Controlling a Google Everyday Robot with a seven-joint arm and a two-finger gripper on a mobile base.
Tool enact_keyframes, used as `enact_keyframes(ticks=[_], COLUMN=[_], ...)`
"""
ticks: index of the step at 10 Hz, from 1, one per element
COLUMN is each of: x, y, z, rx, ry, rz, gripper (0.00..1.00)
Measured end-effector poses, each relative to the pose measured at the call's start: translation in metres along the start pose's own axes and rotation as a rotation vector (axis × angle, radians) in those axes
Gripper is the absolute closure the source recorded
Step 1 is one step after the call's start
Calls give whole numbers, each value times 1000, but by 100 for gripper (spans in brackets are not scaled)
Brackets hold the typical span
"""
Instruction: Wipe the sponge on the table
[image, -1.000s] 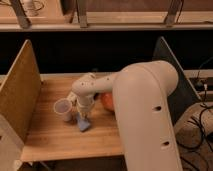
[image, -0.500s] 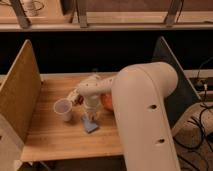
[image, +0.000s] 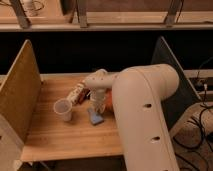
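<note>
The sponge (image: 95, 117), a small flat blue pad, lies on the light wooden table (image: 60, 137) near its middle. My gripper (image: 96, 107) reaches down onto the sponge from above, at the end of the big white arm (image: 145, 110) that fills the right of the view. The gripper's tip is right at the sponge's upper edge, and the arm hides part of the tabletop to the right.
A clear cup (image: 63, 109) stands just left of the sponge. A striped block (image: 77, 94) lies behind the cup, near the gripper. Upright side panels stand at the left (image: 20, 95) and right (image: 172, 60) of the table. Cables trail on the floor at right.
The sponge and gripper have shifted right and slightly toward the table's back, away from the cup.
</note>
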Motion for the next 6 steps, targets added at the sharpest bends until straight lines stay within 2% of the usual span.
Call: enact_keyframes(ticks=[3, 6], x=[-25, -29], y=[11, 54], z=[-21, -26], rx=[-17, -67], ry=[-59, -94], rz=[-33, -119], gripper=[100, 100])
